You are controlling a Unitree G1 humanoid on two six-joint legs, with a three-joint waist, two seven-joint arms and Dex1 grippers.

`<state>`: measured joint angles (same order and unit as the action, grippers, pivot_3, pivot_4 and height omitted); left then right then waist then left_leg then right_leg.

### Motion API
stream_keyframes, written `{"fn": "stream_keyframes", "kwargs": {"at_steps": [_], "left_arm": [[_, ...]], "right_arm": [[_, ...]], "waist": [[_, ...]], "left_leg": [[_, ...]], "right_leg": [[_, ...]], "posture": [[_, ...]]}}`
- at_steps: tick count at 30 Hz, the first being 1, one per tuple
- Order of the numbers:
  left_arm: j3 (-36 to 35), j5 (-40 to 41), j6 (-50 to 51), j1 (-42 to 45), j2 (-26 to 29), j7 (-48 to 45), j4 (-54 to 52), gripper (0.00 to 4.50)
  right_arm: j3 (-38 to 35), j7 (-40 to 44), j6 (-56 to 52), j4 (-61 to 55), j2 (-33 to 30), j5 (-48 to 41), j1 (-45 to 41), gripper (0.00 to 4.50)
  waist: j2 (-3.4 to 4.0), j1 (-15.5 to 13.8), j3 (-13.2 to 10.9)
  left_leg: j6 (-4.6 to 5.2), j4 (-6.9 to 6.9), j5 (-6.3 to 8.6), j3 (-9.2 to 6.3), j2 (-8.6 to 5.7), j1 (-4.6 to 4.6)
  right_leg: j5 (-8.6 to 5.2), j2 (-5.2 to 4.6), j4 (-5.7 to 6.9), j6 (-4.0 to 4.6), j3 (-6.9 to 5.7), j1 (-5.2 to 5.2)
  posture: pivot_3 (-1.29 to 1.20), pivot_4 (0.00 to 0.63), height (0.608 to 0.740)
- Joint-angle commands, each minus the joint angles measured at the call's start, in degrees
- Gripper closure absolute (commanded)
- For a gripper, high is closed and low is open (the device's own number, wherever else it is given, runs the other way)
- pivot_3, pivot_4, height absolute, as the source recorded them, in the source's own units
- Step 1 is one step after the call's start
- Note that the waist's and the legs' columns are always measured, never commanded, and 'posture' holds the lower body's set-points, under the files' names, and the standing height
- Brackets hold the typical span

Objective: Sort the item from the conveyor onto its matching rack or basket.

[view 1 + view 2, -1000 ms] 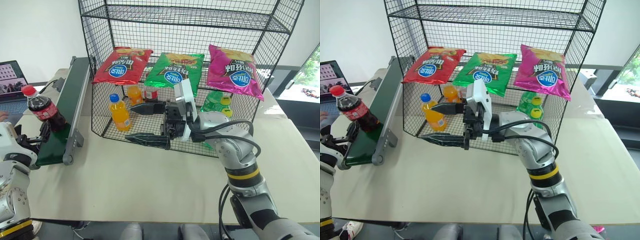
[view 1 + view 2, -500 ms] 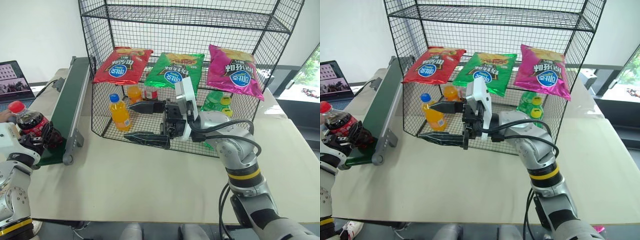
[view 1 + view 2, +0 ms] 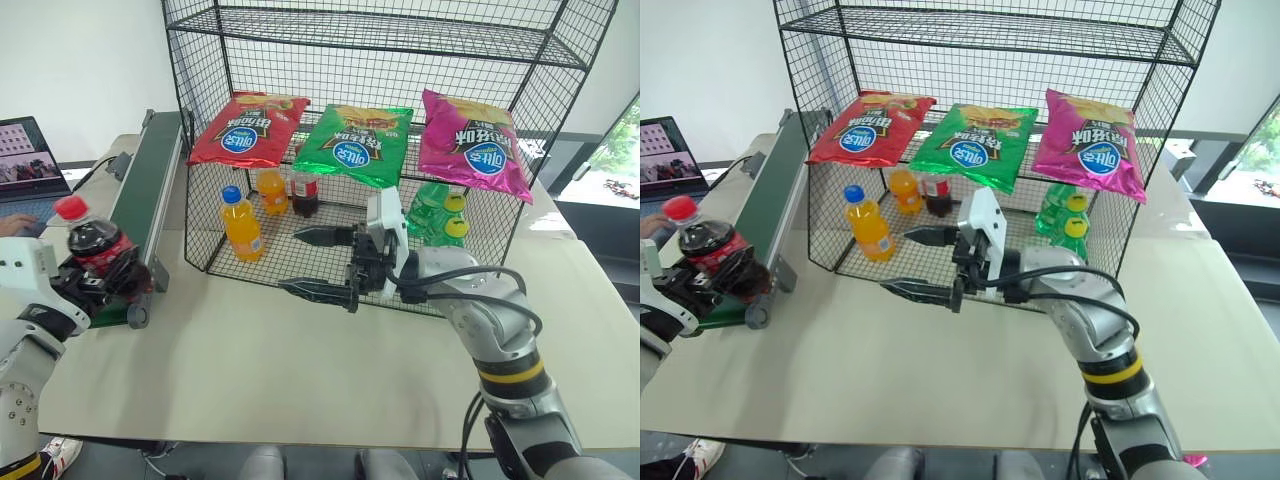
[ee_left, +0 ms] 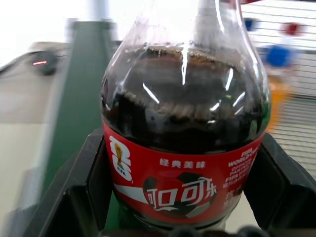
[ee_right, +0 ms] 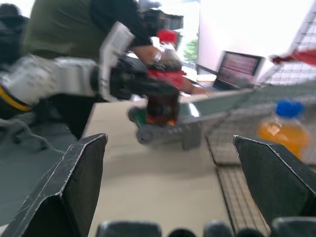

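Gripping the small plastic cola bottle [image 3: 97, 246] with the dark brown liquid, red cap and red label, the left gripper [image 3: 112, 280] has its two black fingers clamped against the label on either side; the left wrist view shows the fingers [image 4: 81, 197] pressed to the bottle's lower body. The bottle tilts, its cap leaning away from the large black wire-mesh rack [image 3: 390, 60], and it sits at the near end of the long dark green conveyor [image 3: 150, 195] with grey side rails, which runs along the rack's left side. Whether its base still touches the belt cannot be told.

The right gripper [image 3: 320, 262] hangs in front of the rack's lower tier, pointing toward the conveyor, its black fingers spread wide with nothing between them.

On the rack's middle tier lie three crisp bags: a red one [image 3: 246, 130] nearest the conveyor, a green one [image 3: 358, 143] in the middle and a pink one [image 3: 473, 143] farthest from it. On the lower tier stand an orange soda bottle with a blue cap [image 3: 240, 223], another orange bottle [image 3: 270, 190] behind it, a dark cola bottle [image 3: 304, 194] beside that, and green bottles with yellow caps [image 3: 438, 215] behind the right gripper's wrist.

An open laptop [image 3: 32, 160] sits beyond the conveyor, away from the rack, on the pale table [image 3: 300, 370].
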<state>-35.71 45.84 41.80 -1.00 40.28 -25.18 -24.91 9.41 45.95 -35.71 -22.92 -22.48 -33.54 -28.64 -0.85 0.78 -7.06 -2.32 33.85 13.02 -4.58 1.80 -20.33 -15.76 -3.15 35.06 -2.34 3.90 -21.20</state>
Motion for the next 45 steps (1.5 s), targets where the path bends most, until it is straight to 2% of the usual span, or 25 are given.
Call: {"fn": "stream_keyframes", "kwargs": {"at_steps": [1, 3, 7, 12, 15, 19, 25, 26, 27, 29, 34, 45], "left_arm": [[6.13, 6.45, 4.35, 4.88, 2.41, -2.75, -5.63, 1.48], [12.66, 4.69, 3.95, 10.04, 0.8, -2.81, -3.99, 1.48], [27.65, -4.12, -1.37, 19.22, -5.54, -5.25, 3.21, 1.48], [39.02, -16.73, -14.59, 28.53, -15.36, -7.7, 19.42, 1.48], [41.02, -21.91, -23.18, 33.65, -20.69, -8.77, 30.78, 1.48], [41.51, -29.51, -39.93, 41.73, -27.82, -7.71, 49.36, 1.48], [40.53, -34.08, -52.38, 45.81, -31.21, -8.68, 64.92, 1.48], [40.47, -34.53, -53.6, 45.97, -31.39, -8.74, 66.43, 0.98], [40.37, -34.84, -54.57, 46.08, -31.51, -8.87, 67.55, 0.47], [39.79, -35.06, -56.09, 46.48, -31.82, -9.66, 69.68, 0.11], [38.77, -34.8, -56.1, 45.68, -31.41, -11.66, 69.18, 0.11], [37.72, -30.66, -39.13, 36.0, -24.71, -19.03, 48.7, 0.11]], "right_arm": [[-1.46, -5.56, 0.64, -5.18, -2.42, 4.38, 7.16, 0.0], [-1.11, -9.37, 1.56, -6.55, -3.06, 8.0, 11.09, 0.0], [-1.31, -18.25, 1.37, -9.59, -1.8, 14.58, 16.01, 0.0], [-0.82, -26.61, -1.46, -13.86, 1.73, 18.42, 18.6, 0.0], [-0.58, -29.71, -3.09, -15.14, 3.21, 20.32, 18.61, 0.0], [0.75, -35.02, -5.1, -18.05, 6.56, 23.2, 19.76, 0.0], [0.67, -36.66, -5.54, -18.97, 8.19, 24.22, 19.97, 0.0], [0.62, -36.69, -5.47, -18.96, 8.17, 24.26, 20.12, 0.0], [0.64, -36.73, -5.42, -18.98, 8.17, 24.32, 20.27, 0.0], [0.54, -36.73, -5.31, -18.92, 8.11, 24.39, 20.47, 0.0], [-1.5, -36.19, -4.41, -17.72, 7.54, 24.14, 20.4, 0.0], [-2.85, -34.17, -2.9, -15.83, 7.17, 23.46, 20.74, 0.0]], "waist": [[-0.01, -0.13, 0.0], [0.09, -0.12, -0.12], [0.14, 0.22, -0.11], [0.14, 0.7, -0.12], [0.11, 0.24, -0.14], [0.09, -0.12, -0.15], [0.09, 0.3, -0.15], [0.09, 0.31, -0.15], [0.09, 0.3, -0.15], [0.09, 0.26, -0.15], [0.1, 0.07, -0.14], [0.13, 0.52, -0.13]], "left_leg": [[0.0, 0.01, 0.0, -0.01, -0.01, 0.0], [-0.02, 0.05, -0.01, 0.03, -0.07, 0.0], [-0.08, 0.06, -0.07, 0.03, -0.05, 0.02], [-0.06, 0.0, -0.06, 0.02, -0.07, 0.02], [-0.05, 0.03, -0.06, 0.01, -0.07, -0.07], [-0.04, 0.11, -0.06, 0.0, -0.11, -0.13], [-0.02, 0.09, -0.05, 0.0, -0.13, -0.15], [-0.01, 0.09, -0.05, 0.0, -0.12, -0.14], [0.0, 0.09, -0.05, 0.0, -0.12, -0.13], [0.0, 0.09, -0.05, -0.01, -0.13, -0.12], [0.0, 0.15, -0.05, -0.01, -0.13, -0.1], [0.0, 0.11, -0.05, -0.02, -0.1, 0.0]], "right_leg": [[-0.01, 0.0, -0.03, -0.02, -0.01, 0.02], [-0.12, -0.03, -0.02, -0.2, 0.03, 0.02], [-0.23, 0.06, -0.01, -0.41, 0.08, 0.03], [-0.03, 0.08, 0.01, -0.06, 0.12, 0.02], [-0.02, 0.1, -0.05, -0.04, 0.12, -0.01], [-0.04, 0.08, -0.07, -0.12, 0.08, -0.01], [-0.07, 0.06, -0.08, -0.17, 0.09, 0.0], [-0.07, 0.06, -0.06, -0.18, 0.09, 0.0], [-0.08, 0.07, -0.05, -0.21, 0.09, 0.0], [-0.25, 0.07, -0.03, -0.48, 0.08, 0.0], [-0.25, 0.06, -0.01, -0.54, 0.08, 0.06], [-0.25, 0.08, 0.09, -0.54, 0.09, 0.08]], "posture": [[0.0, 0.15, 0.738], [0.0, 0.15, 0.738], [0.0, 0.15, 0.738], [0.0, 0.15, 0.738], [0.0, 0.15, 0.738], [0.0, 0.15, 0.738], [0.0, 0.15, 0.738], [0.0, 0.15, 0.738], [0.0, 0.15, 0.738], [0.0, 0.15, 0.738], [0.0, 0.15, 0.738], [0.0, 0.15, 0.738]]}}
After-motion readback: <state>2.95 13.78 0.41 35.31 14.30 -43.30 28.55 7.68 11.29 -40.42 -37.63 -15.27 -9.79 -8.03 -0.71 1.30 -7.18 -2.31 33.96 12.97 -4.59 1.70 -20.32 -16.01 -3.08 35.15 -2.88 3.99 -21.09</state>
